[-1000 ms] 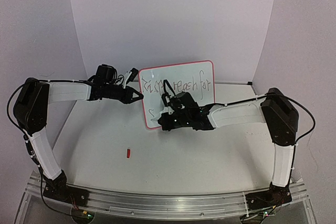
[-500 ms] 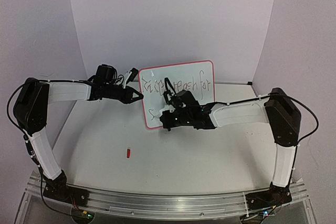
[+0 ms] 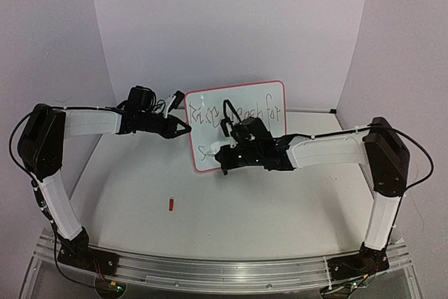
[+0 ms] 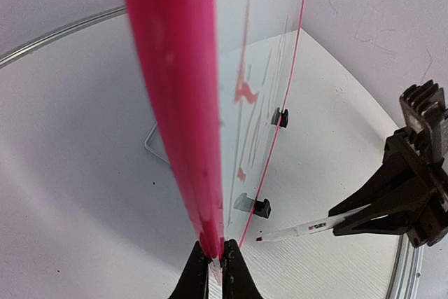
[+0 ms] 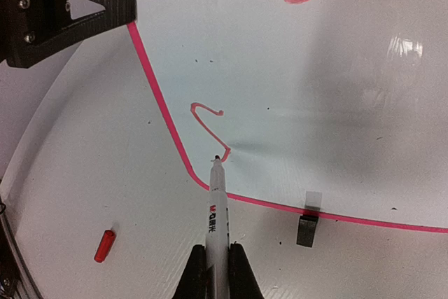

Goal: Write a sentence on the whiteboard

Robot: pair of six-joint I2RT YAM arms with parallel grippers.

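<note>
The whiteboard [image 3: 269, 96], white with a red-pink frame, stands upright at mid-table. My left gripper [image 3: 187, 128] is shut on its left edge, seen as jaws [image 4: 215, 251] pinching the frame [image 4: 175, 89]. My right gripper [image 3: 224, 153] is shut on a white marker [image 5: 218, 218], whose tip is just off the board's lower left near the end of an S-shaped stroke [image 5: 206, 120]. The sentence [image 3: 241, 113] has a top line reading roughly "Raise reach for"; below it only the S [image 3: 202, 150] shows. The marker [image 4: 297, 230] also shows in the left wrist view.
A small red marker cap [image 3: 172, 204] lies on the table in front of the board, also in the right wrist view [image 5: 104, 245]. Black clip feet [image 5: 306, 229] hold the board's bottom edge. White walls enclose the back and sides.
My right gripper has shifted slightly right and up along the board's lower left while the marker traced the S. The left arm and the board have not moved.
</note>
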